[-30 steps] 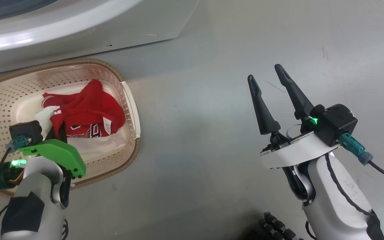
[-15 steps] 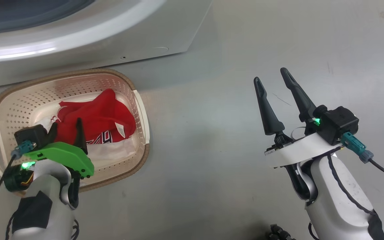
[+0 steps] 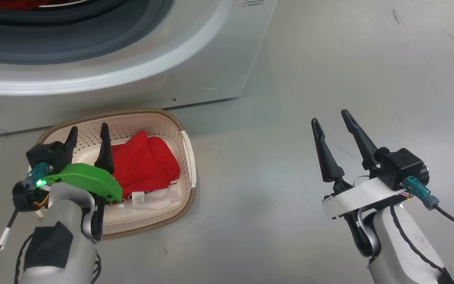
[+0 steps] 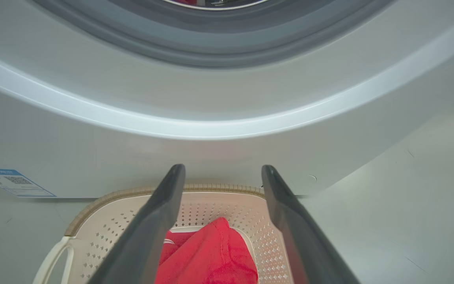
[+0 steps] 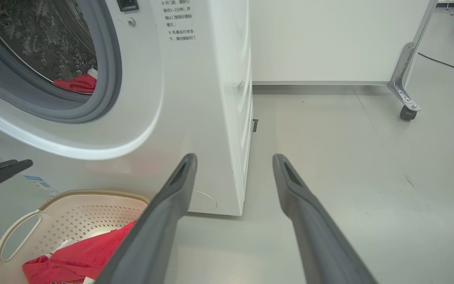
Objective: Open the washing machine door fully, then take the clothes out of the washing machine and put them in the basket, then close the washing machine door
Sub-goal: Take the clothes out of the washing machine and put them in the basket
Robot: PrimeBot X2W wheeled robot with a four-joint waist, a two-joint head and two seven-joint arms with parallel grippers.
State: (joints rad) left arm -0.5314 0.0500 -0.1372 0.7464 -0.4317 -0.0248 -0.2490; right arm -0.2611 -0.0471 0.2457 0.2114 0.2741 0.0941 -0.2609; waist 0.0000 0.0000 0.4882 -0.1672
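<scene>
Hovering over the basket (image 3: 188,157) of clothes (image 3: 144,167): your left fingers (image 3: 103,148), wide, empty. Right fingers (image 3: 326,157) wide. Drum (image 5: 53,39): red fabric (image 5: 75,83), probably more.

The big white front-loading washing machine (image 3: 211,59) walls off the far left. Its round mouth, ringed by a grey rubber gasket (image 5: 110,75), stands open, with a red garment (image 5: 75,83) lying low in the steel drum. Just near of it, the cream perforated plastic basket (image 3: 190,165) has its open top partly taken up by heaped bright red clothes (image 3: 144,165) and by the left gripper (image 3: 88,127), fingers spread over its left part. Bare grey floor (image 3: 270,177) surrounds the right gripper (image 3: 329,115). A white panel's caster wheel (image 5: 407,112) stands far right.
</scene>
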